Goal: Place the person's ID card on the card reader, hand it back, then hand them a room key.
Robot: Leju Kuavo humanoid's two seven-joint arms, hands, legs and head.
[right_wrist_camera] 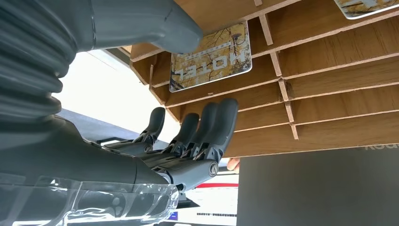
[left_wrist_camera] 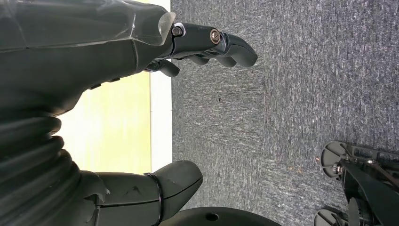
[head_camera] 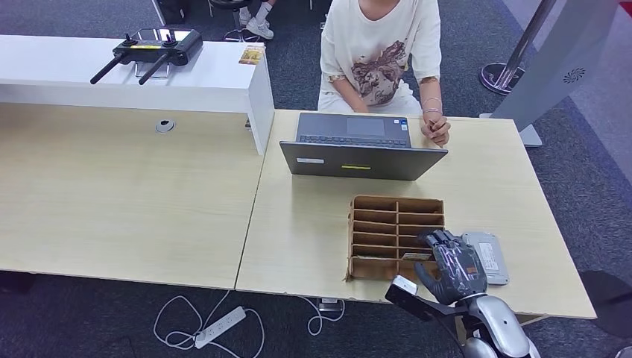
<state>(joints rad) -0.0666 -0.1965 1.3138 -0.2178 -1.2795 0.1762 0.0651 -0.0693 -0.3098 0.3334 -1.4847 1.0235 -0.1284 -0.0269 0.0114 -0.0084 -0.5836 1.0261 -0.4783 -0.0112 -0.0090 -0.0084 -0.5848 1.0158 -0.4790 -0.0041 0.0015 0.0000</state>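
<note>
My right hand [head_camera: 451,265] hovers over the near right corner of the wooden card organizer [head_camera: 387,216], fingers apart and holding nothing. In the right wrist view, the hand [right_wrist_camera: 141,155] has its fingers [right_wrist_camera: 216,127] stretched toward the organizer's slots [right_wrist_camera: 329,61]. Its thumb [right_wrist_camera: 160,26] sits just above a room key card printed HOTEL [right_wrist_camera: 211,56], which lies in one slot. A second card [right_wrist_camera: 367,7] lies in another slot. The grey card reader [head_camera: 492,257] rests on the table right of the organizer. My left hand [left_wrist_camera: 141,52] hangs over the carpet beside the table edge and holds nothing.
A person sits across the table behind an open laptop [head_camera: 358,149], one hand [head_camera: 436,130] resting beside it. A remote controller [head_camera: 149,48] lies on the white counter at the far left. A power strip [head_camera: 220,327] and cables lie on the floor under the table's near edge.
</note>
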